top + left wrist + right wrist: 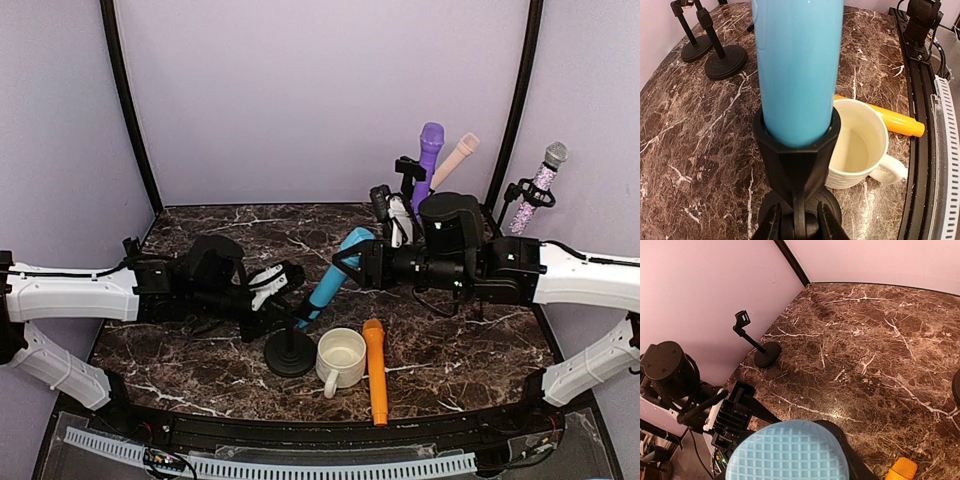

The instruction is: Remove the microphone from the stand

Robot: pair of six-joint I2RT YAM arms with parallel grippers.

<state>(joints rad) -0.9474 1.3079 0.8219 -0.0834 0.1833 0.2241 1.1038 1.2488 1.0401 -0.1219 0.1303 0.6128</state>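
Observation:
A light blue microphone (328, 280) leans to the right in the clip of a black stand (290, 355) with a round base, near the table's front middle. My left gripper (283, 290) is shut on the stand's thin post just below the clip; in the left wrist view the post sits between my fingers (771, 225), with the blue body (797, 70) above. My right gripper (352, 262) is shut on the microphone's upper end. In the right wrist view its mesh head (787, 452) fills the bottom, with one black finger (857, 450) beside it.
A white mug (340, 357) and an orange microphone (375, 385) lie just right of the stand's base. Purple (430, 150), pink (458, 155) and glittery (542, 185) microphones stand at the back right. One empty stand is at the left side.

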